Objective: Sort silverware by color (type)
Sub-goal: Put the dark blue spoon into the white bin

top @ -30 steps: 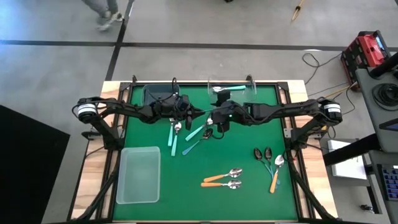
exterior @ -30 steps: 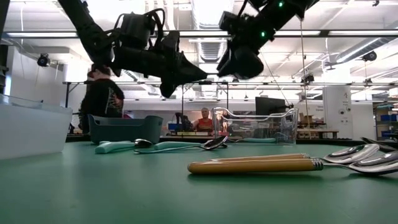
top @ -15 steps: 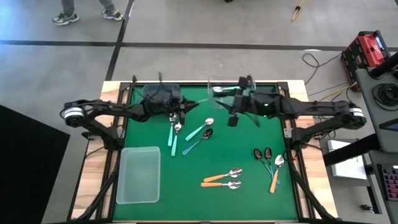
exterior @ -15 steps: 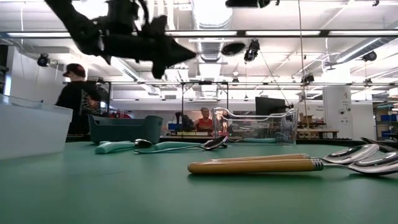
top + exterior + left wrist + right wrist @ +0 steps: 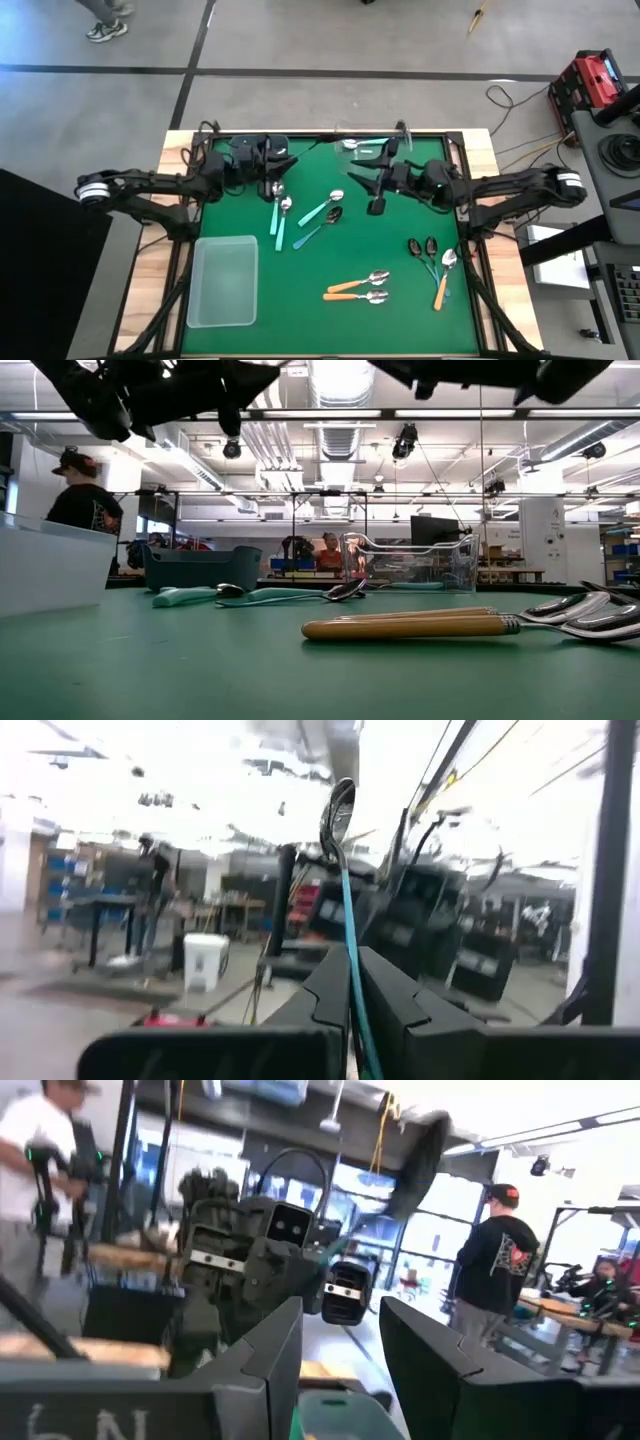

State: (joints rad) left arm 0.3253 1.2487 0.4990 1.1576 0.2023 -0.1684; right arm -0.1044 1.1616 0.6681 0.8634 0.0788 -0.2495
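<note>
My left gripper (image 5: 288,160) is high over the table's far left part and shut on a spoon with a dark bowl (image 5: 338,805) and a thin light-blue handle. My right gripper (image 5: 372,185) (image 5: 340,1315) is open and empty, high over the far middle, facing the left gripper (image 5: 250,1250). On the green table lie three teal-handled spoons (image 5: 279,215) (image 5: 320,210), a dark-bowled spoon (image 5: 318,228), two orange-handled spoons (image 5: 355,290) (image 5: 410,626), and at the right two dark-bowled spoons with an orange-handled one (image 5: 435,262). My left gripper pinches the spoon's thin handle (image 5: 347,920) between its two shut fingers. The spoon lies along the fingers and sticks out past their tips, bowl end foremost and tilted upward. It is lifted clear of the table.
A clear bin (image 5: 375,145) at the far edge holds a teal-handled spoon. A dark bin (image 5: 250,148) stands at the far left, under my left arm. A clear plastic tub (image 5: 222,280) stands at the near left. A person walks in the room behind (image 5: 80,500).
Both grippers have risen and drawn apart. My left gripper has gone toward the table's left and far edges with the spoon still in it. My right gripper is still over the far middle. In the low view both have climbed to the picture's top.
</note>
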